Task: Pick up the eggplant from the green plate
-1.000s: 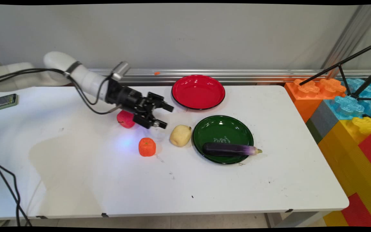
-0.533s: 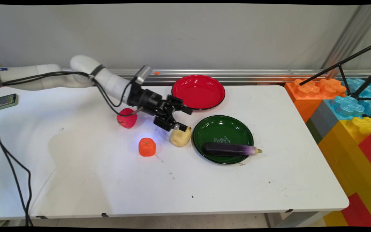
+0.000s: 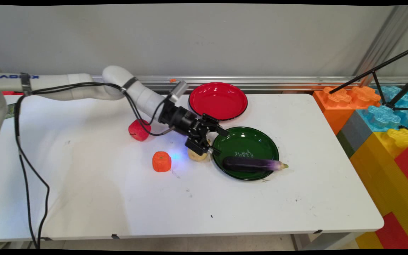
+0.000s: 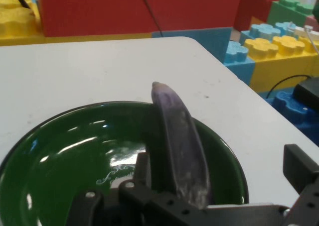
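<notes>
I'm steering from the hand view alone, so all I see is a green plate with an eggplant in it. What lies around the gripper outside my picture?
Observer: A yellowish pear lies on the table beside the green plate's left rim, partly hidden by the gripper.
Operator: Anything else close by?
Observer: An orange toy fruit sits left of the pear, with a red apple farther back.
Operator: Is there another plate?
Observer: Yes, an empty red plate stands behind the green one, toward the wall.

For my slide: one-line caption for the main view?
Open black pincer over green round plate's left rim, above pale yellow pear; purple eggplant lies on plate.
</notes>
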You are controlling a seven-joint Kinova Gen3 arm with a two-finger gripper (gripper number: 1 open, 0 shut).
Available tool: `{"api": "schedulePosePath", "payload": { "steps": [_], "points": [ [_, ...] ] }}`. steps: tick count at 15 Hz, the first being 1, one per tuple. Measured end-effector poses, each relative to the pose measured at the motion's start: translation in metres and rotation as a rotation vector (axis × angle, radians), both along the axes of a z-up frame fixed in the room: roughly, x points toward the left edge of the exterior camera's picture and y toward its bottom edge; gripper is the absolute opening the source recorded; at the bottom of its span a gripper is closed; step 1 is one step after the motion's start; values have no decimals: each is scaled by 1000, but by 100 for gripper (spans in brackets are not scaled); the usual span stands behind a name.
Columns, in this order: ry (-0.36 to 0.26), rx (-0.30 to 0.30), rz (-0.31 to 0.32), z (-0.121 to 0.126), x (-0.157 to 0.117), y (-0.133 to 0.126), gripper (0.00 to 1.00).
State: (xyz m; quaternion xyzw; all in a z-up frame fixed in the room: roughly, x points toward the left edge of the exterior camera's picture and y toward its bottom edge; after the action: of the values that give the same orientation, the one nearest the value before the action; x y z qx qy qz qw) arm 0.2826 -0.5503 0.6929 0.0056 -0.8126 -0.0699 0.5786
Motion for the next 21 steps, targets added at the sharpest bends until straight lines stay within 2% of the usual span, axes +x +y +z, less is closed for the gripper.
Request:
{"api": "schedulePosePath", "payload": {
  "steps": [10, 21],
  "points": [
    [-27, -2, -66, -24, -53, -18, 100],
    [-62, -4, -95, -40, -74, -27, 100]
  ]
}}
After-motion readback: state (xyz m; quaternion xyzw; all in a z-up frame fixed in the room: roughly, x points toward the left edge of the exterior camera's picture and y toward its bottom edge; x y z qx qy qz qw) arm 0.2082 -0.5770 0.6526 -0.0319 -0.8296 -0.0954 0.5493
